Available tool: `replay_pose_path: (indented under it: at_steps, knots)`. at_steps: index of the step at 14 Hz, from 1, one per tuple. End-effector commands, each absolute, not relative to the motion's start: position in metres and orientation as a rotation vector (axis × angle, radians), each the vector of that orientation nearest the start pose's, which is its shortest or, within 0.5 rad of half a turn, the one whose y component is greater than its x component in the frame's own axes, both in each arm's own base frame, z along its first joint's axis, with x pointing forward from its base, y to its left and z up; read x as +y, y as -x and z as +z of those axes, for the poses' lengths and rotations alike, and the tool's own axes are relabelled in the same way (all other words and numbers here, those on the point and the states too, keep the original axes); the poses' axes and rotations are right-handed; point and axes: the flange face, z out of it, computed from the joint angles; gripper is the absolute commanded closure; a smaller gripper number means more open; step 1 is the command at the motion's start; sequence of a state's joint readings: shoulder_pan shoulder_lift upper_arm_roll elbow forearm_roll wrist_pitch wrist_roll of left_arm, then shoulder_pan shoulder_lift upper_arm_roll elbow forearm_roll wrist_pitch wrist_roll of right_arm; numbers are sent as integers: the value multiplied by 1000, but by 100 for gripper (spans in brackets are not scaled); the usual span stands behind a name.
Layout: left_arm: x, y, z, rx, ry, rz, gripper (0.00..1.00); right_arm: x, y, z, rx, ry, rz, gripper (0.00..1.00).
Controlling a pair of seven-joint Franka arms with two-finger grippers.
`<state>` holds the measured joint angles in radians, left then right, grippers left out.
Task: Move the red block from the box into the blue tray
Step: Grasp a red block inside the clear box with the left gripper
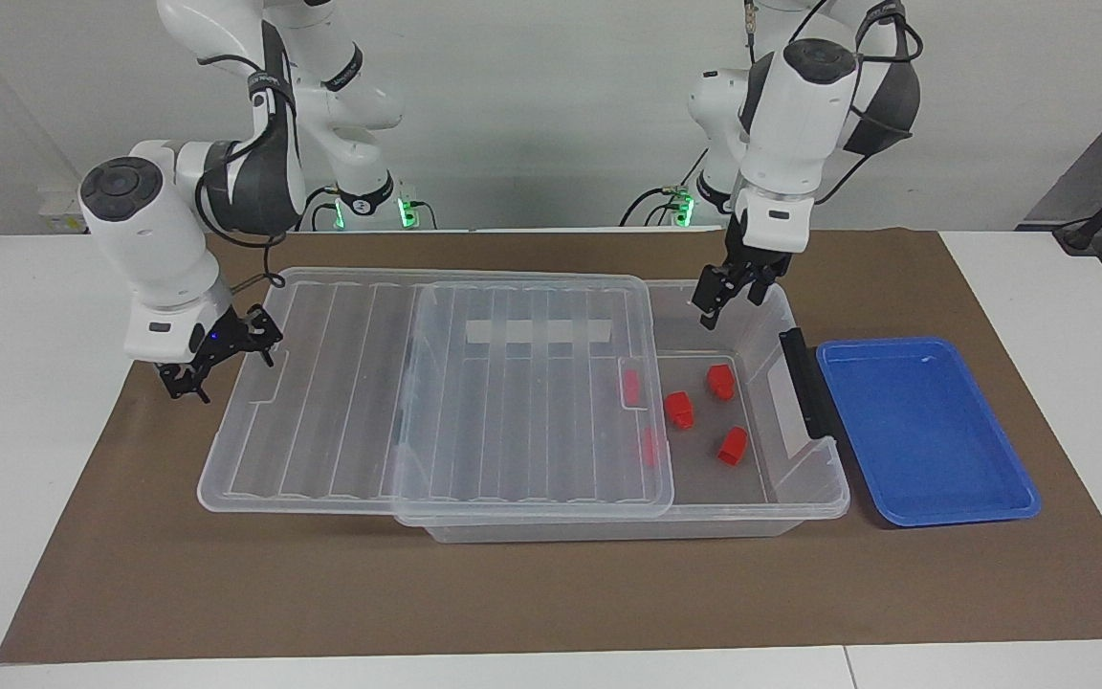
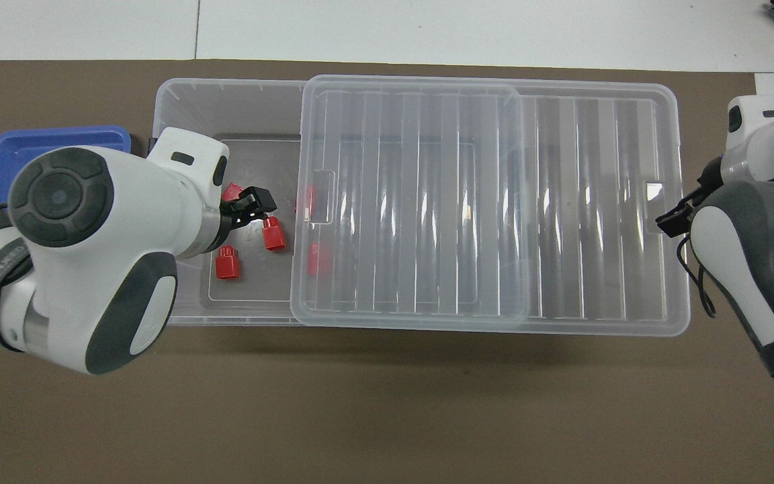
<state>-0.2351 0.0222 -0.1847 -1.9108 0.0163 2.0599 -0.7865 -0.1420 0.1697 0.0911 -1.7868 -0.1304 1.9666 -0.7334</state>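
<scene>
The clear box (image 1: 804,483) lies across the mat, with its ribbed lid (image 1: 513,402) slid toward the right arm's end. Three red blocks (image 1: 678,410) lie in the uncovered part, and two more show through the lid (image 1: 631,387). The blue tray (image 1: 924,431) lies empty beside the box's dark handle (image 1: 804,383), at the left arm's end. My left gripper (image 1: 731,311) is open and empty above the uncovered part, over the blocks (image 2: 273,235) in the overhead view (image 2: 252,205). My right gripper (image 1: 233,379) is open and empty at the lid's end edge (image 2: 672,218).
A brown mat (image 1: 551,593) covers the table under everything. In the overhead view the left arm hides much of the blue tray (image 2: 58,144). White table (image 1: 25,431) shows at both ends.
</scene>
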Motion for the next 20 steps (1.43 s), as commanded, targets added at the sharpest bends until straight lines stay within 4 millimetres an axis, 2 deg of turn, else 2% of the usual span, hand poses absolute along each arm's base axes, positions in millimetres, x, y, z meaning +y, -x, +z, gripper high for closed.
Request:
replay_pose_path:
  at_steps: [1,2,4,5,8,10,11,14,16,18,20]
  knots:
    - [-226,-533,471,-382,3155,-185,0,-52,-604,460,-1200,3027,86,2]
    - [-222,-535,467,-347,3160,-192,0,-52,-604,460,-1203,3026,86,2]
    - [-203,-553,459,-350,3173,-250,0,-56,-604,461,-1223,3018,87,2]
    - [-203,-557,450,-294,3178,-245,0,-57,-603,461,-1221,3018,89,2]
    - [-216,-563,424,-224,3173,-236,0,-57,-604,461,-1214,3021,86,2]
    - [-238,-562,392,-42,3081,-230,0,-53,-602,469,-1202,3032,69,2]
    - [-242,-562,385,-12,3069,-237,0,-52,-599,474,-1168,3044,69,2]
    - [-242,-574,374,-56,3097,-282,0,-42,-586,496,-1009,3110,39,2]
    - [-246,-579,356,-163,3116,-295,0,-24,-576,514,-852,3159,40,2]
    - [-239,-579,346,-188,3122,-303,0,-9,-568,529,-671,3201,12,2]
    - [-234,-568,328,-193,3112,-254,0,3,-561,539,-453,3238,-9,2]
